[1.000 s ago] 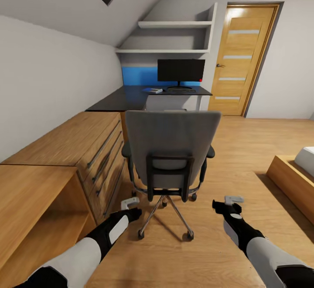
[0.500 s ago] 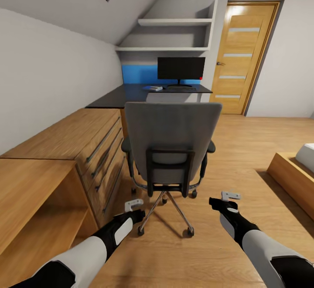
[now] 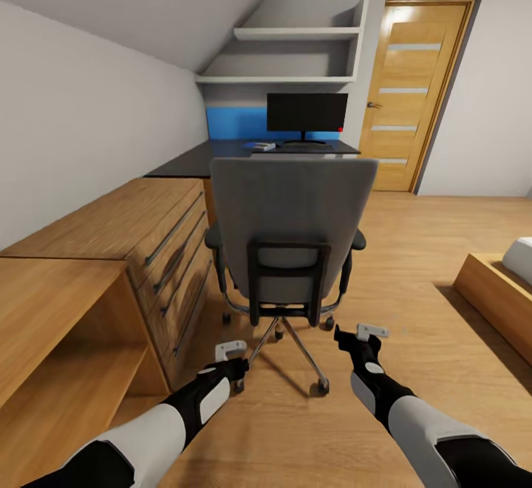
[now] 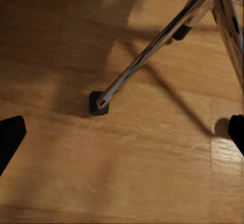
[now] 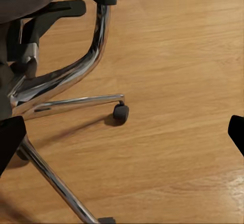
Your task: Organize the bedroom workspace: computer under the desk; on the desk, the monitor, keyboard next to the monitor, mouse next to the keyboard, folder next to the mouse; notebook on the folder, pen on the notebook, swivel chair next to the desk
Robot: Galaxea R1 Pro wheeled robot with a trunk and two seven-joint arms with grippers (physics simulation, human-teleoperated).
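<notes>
Facing you in the head view: swivel chair, back toward you, on the wood floor between both hands, with the monitor standing on the black desk beyond it, drawer chest at left, door at right; left hand and right hand hold nothing. Your left wrist view lists a chrome chair leg ending in a caster between wide-apart fingertips. Your right wrist view lists the chair's chrome base, another caster and an armrest, fingers spread, empty.

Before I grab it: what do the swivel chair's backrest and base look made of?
The swivel chair backrest looks like matte grey fabric padding, with no shine. Its base looks like polished chrome metal, showing mirror-like reflections. The casters look like black plastic, though rubber is possible.
</notes>
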